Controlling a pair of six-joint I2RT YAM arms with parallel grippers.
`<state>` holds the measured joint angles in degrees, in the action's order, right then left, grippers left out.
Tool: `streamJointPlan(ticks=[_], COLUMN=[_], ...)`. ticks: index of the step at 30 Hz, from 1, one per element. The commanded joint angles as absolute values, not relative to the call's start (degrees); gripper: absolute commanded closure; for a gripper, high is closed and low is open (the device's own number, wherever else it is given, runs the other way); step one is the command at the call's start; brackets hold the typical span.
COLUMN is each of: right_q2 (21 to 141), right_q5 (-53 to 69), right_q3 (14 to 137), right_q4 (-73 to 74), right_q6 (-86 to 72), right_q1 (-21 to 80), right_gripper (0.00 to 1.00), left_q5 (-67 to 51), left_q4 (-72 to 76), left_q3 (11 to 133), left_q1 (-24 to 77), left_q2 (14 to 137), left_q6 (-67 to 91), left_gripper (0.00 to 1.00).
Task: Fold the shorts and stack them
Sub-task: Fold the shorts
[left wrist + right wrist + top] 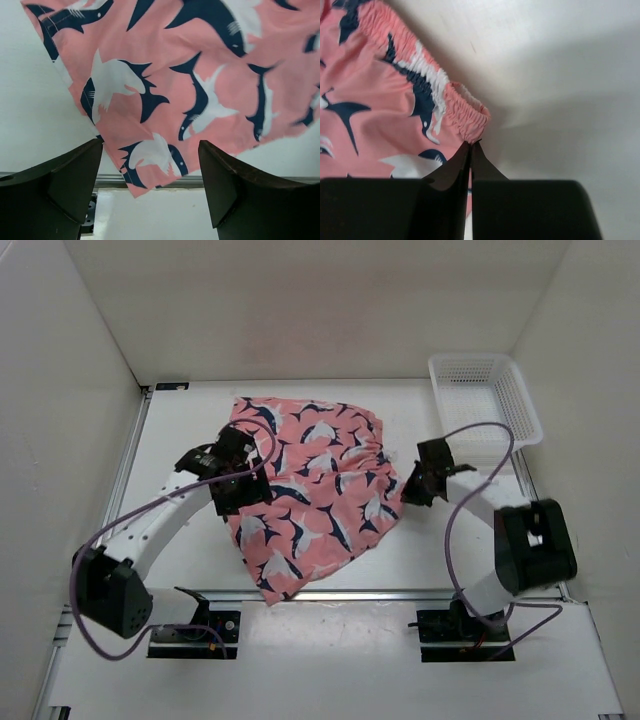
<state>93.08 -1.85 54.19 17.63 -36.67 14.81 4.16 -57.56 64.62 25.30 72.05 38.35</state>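
Note:
The coral-pink shorts (315, 490) with navy-and-white sharks lie spread across the middle of the table. One leg corner reaches the front rail. My left gripper (240, 488) is open and empty, well above the shorts' left edge. In the left wrist view its dark fingers (75, 185) stand wide apart over the leg corner (150, 155). My right gripper (410, 485) is at the shorts' right edge. In the right wrist view it (472, 146) is shut, pinching the corner of the gathered elastic waistband (470, 117).
A white mesh basket (485, 400) stands at the back right, beside the right wall. White walls enclose the table on three sides. A metal rail (400, 593) runs along the table's front edge, with both arm bases in front of it.

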Motion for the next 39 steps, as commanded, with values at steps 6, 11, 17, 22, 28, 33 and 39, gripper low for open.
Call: streamJointPlan(ticks=[6, 11, 17, 22, 28, 33, 39], right_q2=[78.0, 74.4, 71.1, 72.7, 76.7, 77.3, 74.7], right_q5=[-3.4, -7.1, -8.2, -6.0, -11.2, -9.3, -10.6], right_q3=[36.0, 35.4, 34.9, 35.5, 38.3, 37.1, 37.1], right_q4=[14.1, 17.4, 18.6, 15.3, 16.5, 14.0, 15.3], right_q6=[-51.8, -50.5, -48.7, -52.4, -52.4, -51.8, -49.0], right_q1=[19.2, 20.0, 16.6, 16.6, 19.3, 19.9, 19.9], right_gripper=[1.00, 1.00, 1.00, 1.00, 1.00, 0.53, 0.23], left_q5=[4.0, 4.0, 5.8, 8.3, 18.9, 14.8, 2.0], left_q4=[-50.6, -49.1, -49.7, -54.9, -60.8, -60.8, -55.5], left_q3=[60.3, 64.9, 73.1, 90.6, 101.0, 91.0, 61.7], left_q1=[25.1, 25.8, 23.9, 23.9, 23.4, 20.5, 14.5], left_q2=[89.9, 98.4, 107.7, 119.8, 114.9, 100.9, 78.4], left_q6=[36.8, 36.8, 35.0, 31.9, 33.0, 34.2, 40.2], left_gripper=[0.09, 0.36, 0.90, 0.90, 0.56, 0.02, 0.02])
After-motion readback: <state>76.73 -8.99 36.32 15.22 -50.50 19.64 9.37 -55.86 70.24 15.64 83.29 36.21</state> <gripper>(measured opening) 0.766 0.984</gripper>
